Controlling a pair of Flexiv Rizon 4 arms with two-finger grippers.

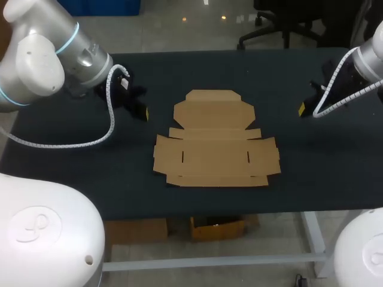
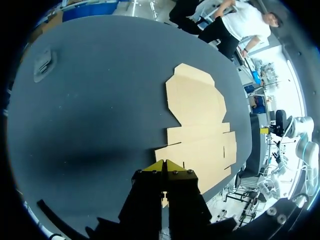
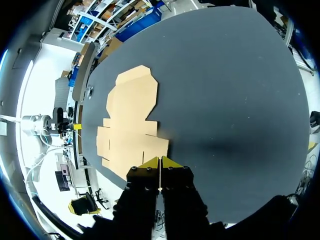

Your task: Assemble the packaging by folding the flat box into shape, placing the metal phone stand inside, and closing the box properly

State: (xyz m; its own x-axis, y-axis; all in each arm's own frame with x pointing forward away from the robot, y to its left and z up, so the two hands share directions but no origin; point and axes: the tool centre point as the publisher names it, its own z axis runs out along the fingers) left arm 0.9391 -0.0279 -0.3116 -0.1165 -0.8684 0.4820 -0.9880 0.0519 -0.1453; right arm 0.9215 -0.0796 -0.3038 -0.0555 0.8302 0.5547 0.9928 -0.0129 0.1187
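From the head view, you see the box (image 1: 215, 140) lying flat and unfolded at the middle of the desk (image 1: 72, 167). It sits somewhat nearer the near edge, with its rounded lid flap pointing to the far edge. Your left arm (image 1: 42, 60) comes in over the far left corner. The left pincer (image 1: 142, 113) hangs above the desk between the left edge and the box, well apart from the cardboard. Your right arm (image 1: 365, 66) comes in at the far right. The right pincer (image 1: 302, 109) hangs between the box and the right edge, also clear of the box. From here you cannot tell how the fingers stand.

From the left wrist view, the left pincer (image 2: 165, 164) has its two yellow tips pressed together with nothing between them. The box (image 2: 197, 125) lies flat on the desk (image 2: 90, 110) ahead of the pincer and off to one side. A small grey thing (image 2: 42, 62) lies near the desk's edge, well apart from the box; you cannot tell what it is.

From the right wrist view, the right pincer (image 3: 160, 161) also has its tips closed against each other, holding nothing. The box (image 3: 131, 115) lies flat on the desk (image 3: 225, 90) ahead of it and to one side, untouched.
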